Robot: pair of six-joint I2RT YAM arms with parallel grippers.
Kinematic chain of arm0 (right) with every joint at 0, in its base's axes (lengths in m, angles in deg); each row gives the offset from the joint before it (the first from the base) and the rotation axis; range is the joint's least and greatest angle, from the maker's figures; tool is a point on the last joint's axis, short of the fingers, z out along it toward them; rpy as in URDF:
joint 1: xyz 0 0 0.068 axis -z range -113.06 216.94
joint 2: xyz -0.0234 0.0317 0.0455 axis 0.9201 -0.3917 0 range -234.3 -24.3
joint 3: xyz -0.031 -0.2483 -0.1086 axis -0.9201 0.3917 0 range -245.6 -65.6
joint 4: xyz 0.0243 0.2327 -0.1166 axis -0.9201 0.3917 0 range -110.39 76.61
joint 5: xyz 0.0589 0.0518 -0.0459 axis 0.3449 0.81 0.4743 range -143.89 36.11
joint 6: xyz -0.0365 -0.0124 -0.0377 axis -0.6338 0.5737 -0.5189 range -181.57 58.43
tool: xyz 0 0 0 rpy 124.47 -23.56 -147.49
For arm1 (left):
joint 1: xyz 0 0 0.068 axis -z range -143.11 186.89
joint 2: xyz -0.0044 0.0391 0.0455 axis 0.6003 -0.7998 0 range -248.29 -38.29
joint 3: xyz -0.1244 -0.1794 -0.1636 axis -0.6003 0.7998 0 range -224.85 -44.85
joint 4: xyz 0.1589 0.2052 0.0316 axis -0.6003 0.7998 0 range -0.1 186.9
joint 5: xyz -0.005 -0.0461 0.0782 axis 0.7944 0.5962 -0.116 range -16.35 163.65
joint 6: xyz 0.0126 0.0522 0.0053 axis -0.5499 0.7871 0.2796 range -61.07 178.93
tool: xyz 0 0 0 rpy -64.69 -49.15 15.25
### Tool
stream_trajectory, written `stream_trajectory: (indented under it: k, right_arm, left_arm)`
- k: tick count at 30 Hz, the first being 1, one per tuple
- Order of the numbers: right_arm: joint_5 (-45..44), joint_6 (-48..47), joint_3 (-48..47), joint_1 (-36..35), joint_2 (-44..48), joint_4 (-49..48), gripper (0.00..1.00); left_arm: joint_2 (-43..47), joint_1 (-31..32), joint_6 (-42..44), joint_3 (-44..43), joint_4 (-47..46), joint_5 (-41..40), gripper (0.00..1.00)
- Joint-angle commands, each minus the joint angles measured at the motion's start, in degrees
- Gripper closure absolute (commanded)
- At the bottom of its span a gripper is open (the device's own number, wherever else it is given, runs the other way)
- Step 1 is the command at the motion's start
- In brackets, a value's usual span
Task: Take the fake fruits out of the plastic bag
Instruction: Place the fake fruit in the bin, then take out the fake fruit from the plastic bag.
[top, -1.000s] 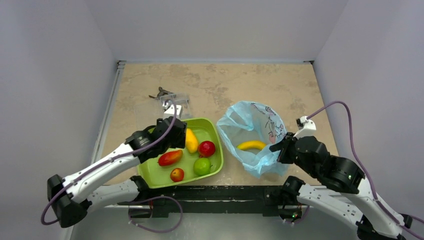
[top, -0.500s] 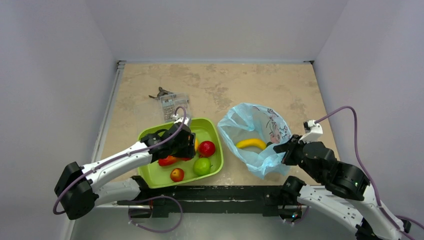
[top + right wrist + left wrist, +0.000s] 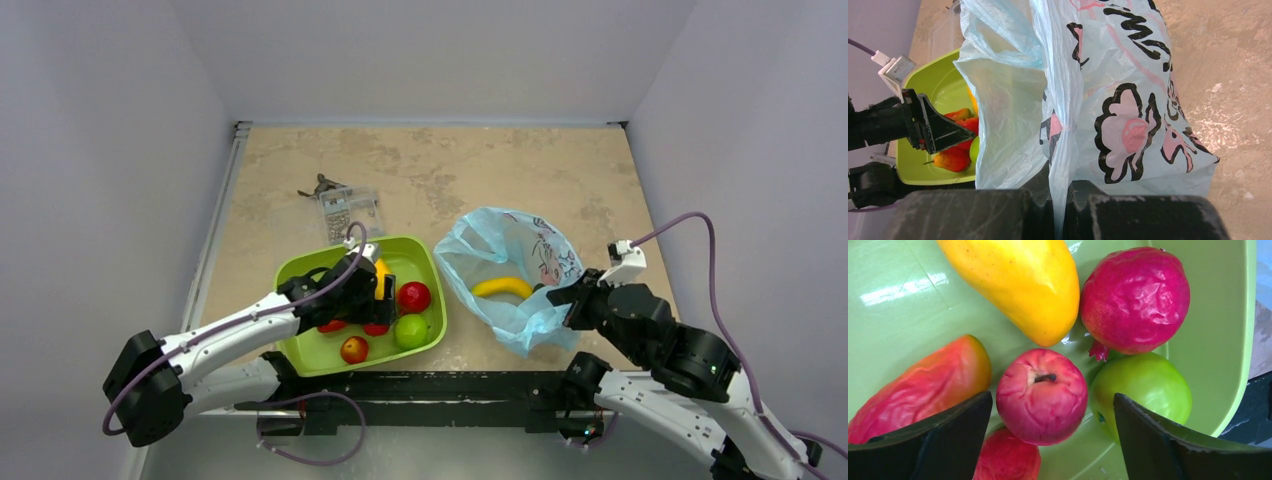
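My left gripper hangs open low over the lime-green tray. A red round fruit lies loose between its fingers, with a gap on each side. Around it lie the mango, the green apple, a second red round fruit and a plain yellow oval fruit. The small red-yellow apple sits at the tray's near side. The light blue plastic bag lies to the right with its mouth open, and the banana is inside. My right gripper is shut on the bag's near edge.
A small clear packet with a dark object lies behind the tray at the back left. The black rail of the table's near edge runs just below the tray and the bag. Grey walls close in the table on three sides.
My left arm has come down and toward the near right inside the tray, and its jaws have opened, leaving a red round fruit loose among the others. The right gripper shifted slightly, still holding the bag.
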Motion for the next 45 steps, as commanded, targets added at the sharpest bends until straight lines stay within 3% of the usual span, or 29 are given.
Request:
stream_trajectory:
  k: [1,7,14,21,27,34,38,45]
  right_arm:
    - [-0.21,-1.11,0.47,-0.06,-0.24,-2.75,1.0]
    - [-0.17,-1.4,0.48,-0.06,-0.56,-2.89,1.0]
    - [0.01,-1.54,0.54,-0.06,-0.65,-3.04,1.0]
    - [0.19,-1.82,0.6,-0.06,-0.35,-3.25,1.0]
    - [0.26,-1.82,0.68,-0.15,0.51,-3.32,1.0]
    - [0.51,-2.17,0.76,-0.16,0.24,-3.51,1.0]
    - [0.47,-2.14,0.72,-0.15,0.61,-3.58,1.0]
    - [0.36,-2.08,0.76,-0.15,0.48,-3.55,1.0]
  left_arm:
    - [3.07,-0.14,0.32,-2.73,0.44,0.53,0.03]
    - [7.51,-0.15,1.71,-6.92,0.1,3.44,0.02]
    - [3.31,1.14,5.23,-16.04,-12.19,15.51,0.16]
    - [-11.08,8.94,10.52,-29.72,-16.85,11.11,0.31]
    - [-23.6,12.23,11.92,-40.71,-16.75,9.29,0.55]
    - [-34.36,13.93,11.53,-49.29,-14.39,10.04,0.58]
    - [-39.76,14.49,12.01,-52.23,-12.6,8.75,0.66]
    - [-44.69,14.79,12.58,-53.1,-9.64,5.26,0.65]
